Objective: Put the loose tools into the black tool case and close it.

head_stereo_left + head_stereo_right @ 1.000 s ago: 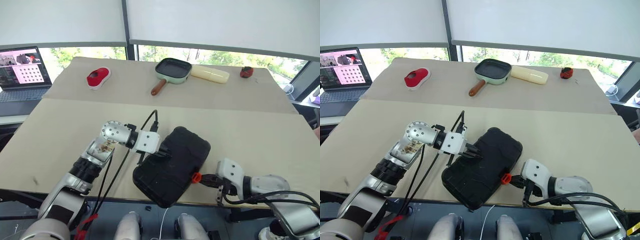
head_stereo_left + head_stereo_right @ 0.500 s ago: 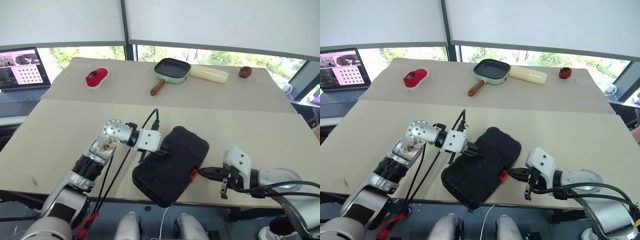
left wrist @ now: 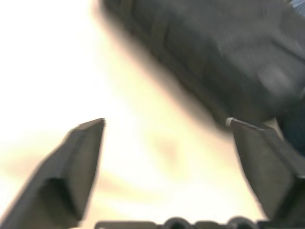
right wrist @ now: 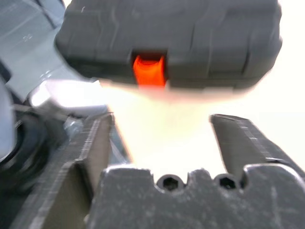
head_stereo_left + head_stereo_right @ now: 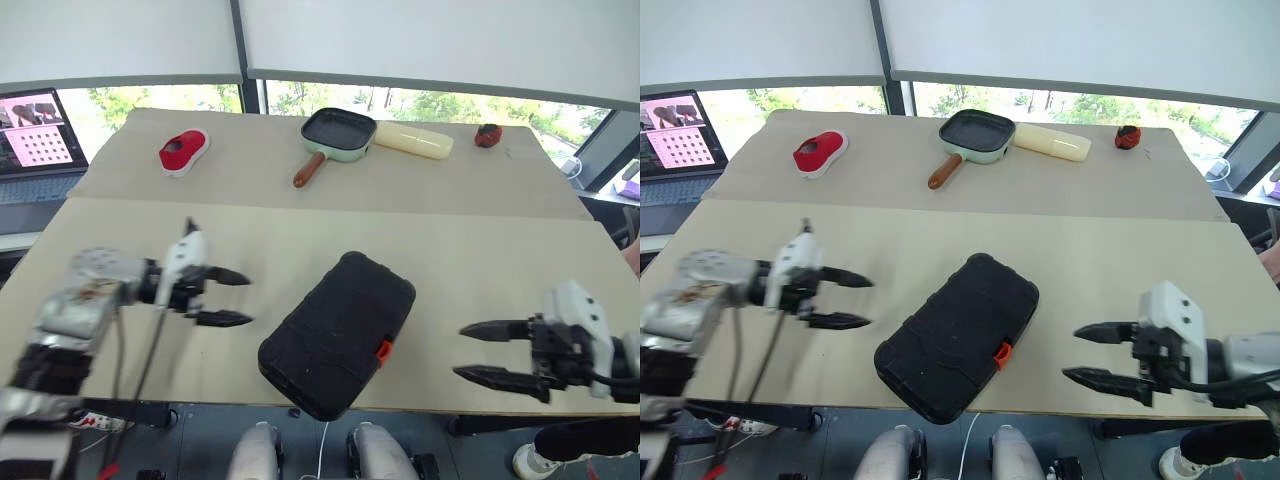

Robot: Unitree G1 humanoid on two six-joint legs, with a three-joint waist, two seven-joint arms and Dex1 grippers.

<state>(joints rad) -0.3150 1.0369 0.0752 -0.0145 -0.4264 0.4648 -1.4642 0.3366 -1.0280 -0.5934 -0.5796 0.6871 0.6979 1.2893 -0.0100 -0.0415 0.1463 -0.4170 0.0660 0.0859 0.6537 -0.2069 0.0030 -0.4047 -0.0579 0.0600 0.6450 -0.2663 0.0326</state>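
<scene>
The black tool case (image 5: 338,335) lies shut and slanted near the table's front edge, its small orange latch (image 5: 382,349) facing my right side. The loose tools are out of view. My left gripper (image 5: 248,299) hovers open to the left of the case, apart from it, fingers pointing at it. To the right of the case my right gripper (image 5: 460,351) is open too, aimed at the latch side with a gap between. In the right wrist view the case (image 4: 167,28) and latch (image 4: 149,70) sit beyond the spread fingers (image 4: 90,148).
At the far side of the table (image 5: 480,250) lie a green pan (image 5: 340,133) with a brown handle, a cream oblong object (image 5: 414,143), a small red object (image 5: 488,135) and a red shoe-shaped item (image 5: 183,150). A laptop (image 5: 35,125) stands at the far left.
Both grippers have let go of the case and opened. The left one swung away to the left, the right one drew back to the right and rose. The case stays shut.
</scene>
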